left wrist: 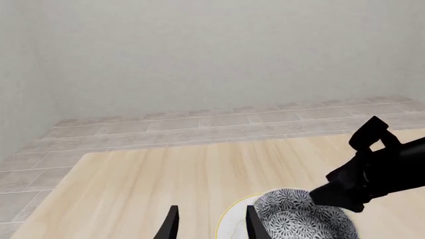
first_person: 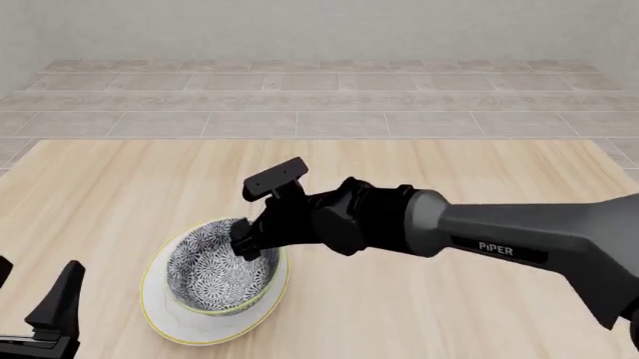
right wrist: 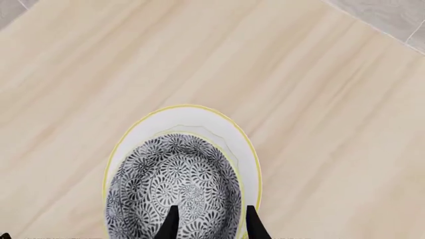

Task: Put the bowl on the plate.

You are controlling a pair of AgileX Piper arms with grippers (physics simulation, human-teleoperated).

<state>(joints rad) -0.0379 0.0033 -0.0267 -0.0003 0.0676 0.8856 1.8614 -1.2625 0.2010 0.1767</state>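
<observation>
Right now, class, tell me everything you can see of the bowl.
The bowl is deep, round and ceramic-looking, covered inside and out in a dense dark grey-and-white floral pattern with a pale rim. It stands upright on the white plate, off-centre toward the plate's right side in the front view. The right gripper is at the bowl's right rim, one finger inside and one outside by the right wrist view; whether it is pressing cannot be told. The bowl looks empty.
</observation>
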